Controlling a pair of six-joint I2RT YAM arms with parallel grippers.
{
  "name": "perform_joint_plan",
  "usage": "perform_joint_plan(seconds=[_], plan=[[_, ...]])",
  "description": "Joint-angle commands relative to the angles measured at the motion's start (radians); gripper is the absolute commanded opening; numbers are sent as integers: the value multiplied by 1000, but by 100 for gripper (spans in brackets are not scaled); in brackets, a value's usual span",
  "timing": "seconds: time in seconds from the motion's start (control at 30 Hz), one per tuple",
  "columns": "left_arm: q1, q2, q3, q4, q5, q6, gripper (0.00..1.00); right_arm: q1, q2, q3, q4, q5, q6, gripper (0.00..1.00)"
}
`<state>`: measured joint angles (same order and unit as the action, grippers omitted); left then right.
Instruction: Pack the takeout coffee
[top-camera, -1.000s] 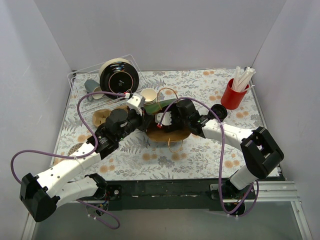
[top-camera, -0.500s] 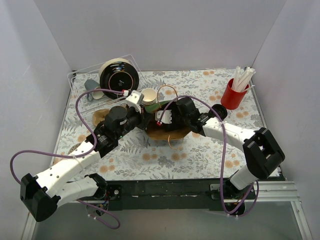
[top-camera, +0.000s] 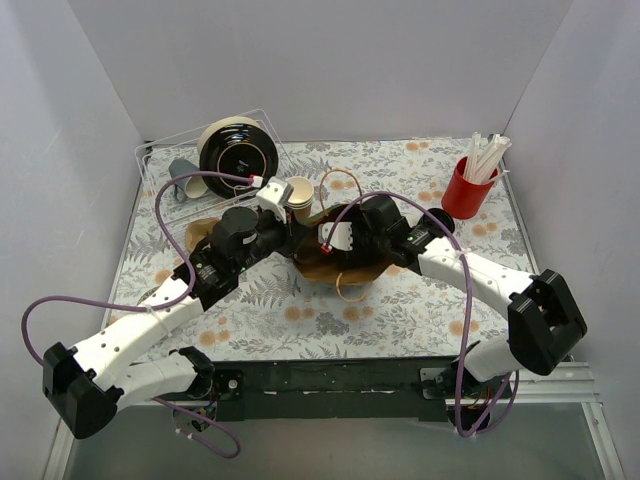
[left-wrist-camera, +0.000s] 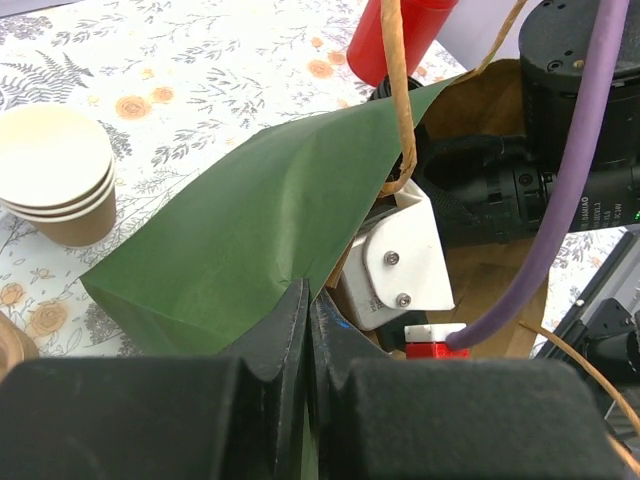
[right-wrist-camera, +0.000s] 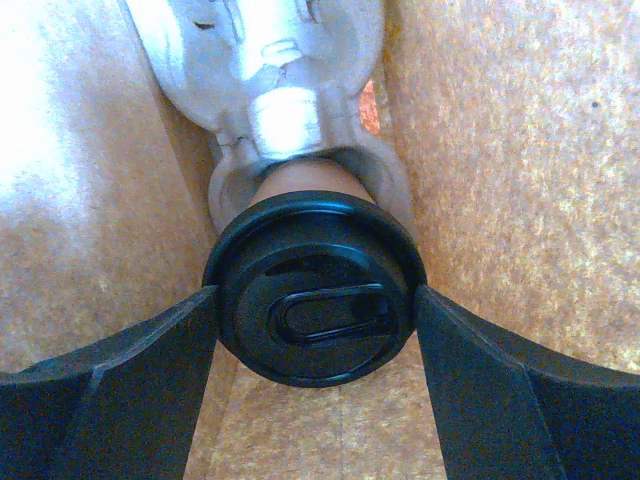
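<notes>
At the far left we see a clear plastic tray (top-camera: 160, 150). A big round black disc with a pale rim (top-camera: 238, 152) stands inside it.

Next comes the left arm, reaching to the middle of the flowery tablecloth (top-camera: 400, 310). The left gripper (left-wrist-camera: 307, 320) is pinched tight on the green edge of the green-and-brown paper bag (left-wrist-camera: 240, 220). Its two black fingers (left-wrist-camera: 270, 340) meet with the paper between them. The bag stands upright between the two arms.

Just behind the bag, near the left wrist, sits a short stack of tan paper cups with white insides (top-camera: 299, 192). They have no lids.

The right arm goes into the open mouth of the bag. The right gripper (right-wrist-camera: 315, 300) is deep inside, with brown paper all around it. There we find the takeout coffee (right-wrist-camera: 300, 250), a small tan paper cup with a round black sip lid. Its lid faces the wrist camera. One dark finger (right-wrist-camera: 140, 370) stands on each side of the lid, right by its rim. We cannot tell if they squeeze the cup or only stand beside it.

Farther right, a small round black lid (top-camera: 437, 222) lies on the cloth. Near it, at the far right, a red cup (top-camera: 462, 192) holds white sticks (top-camera: 487, 155).
</notes>
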<state>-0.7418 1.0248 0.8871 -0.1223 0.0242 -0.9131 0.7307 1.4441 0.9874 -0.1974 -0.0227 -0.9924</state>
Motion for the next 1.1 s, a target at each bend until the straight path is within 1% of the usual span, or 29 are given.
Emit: perform_joint_plan(seconds=[0.0, 0.1, 0.3, 0.53, 0.93, 1.07], plan=[[-4, -2, 55, -5, 23, 0, 0, -8, -57, 54, -88, 6, 5, 88], [-4, 7, 65, -17, 22, 14, 0, -8, -79, 60, -128, -9, 3, 93], [-4, 23, 90, -40, 25, 39, 0, -8, -128, 57, -184, -36, -15, 98], [-4, 27, 96, -48, 31, 57, 0, -8, -162, 57, -240, -68, -20, 99], [-4, 31, 76, -51, 36, 74, 0, -8, -220, 10, -152, -77, -17, 99], [-4, 34, 79, -53, 40, 72, 0, -8, -232, 4, -172, -86, -17, 99]])
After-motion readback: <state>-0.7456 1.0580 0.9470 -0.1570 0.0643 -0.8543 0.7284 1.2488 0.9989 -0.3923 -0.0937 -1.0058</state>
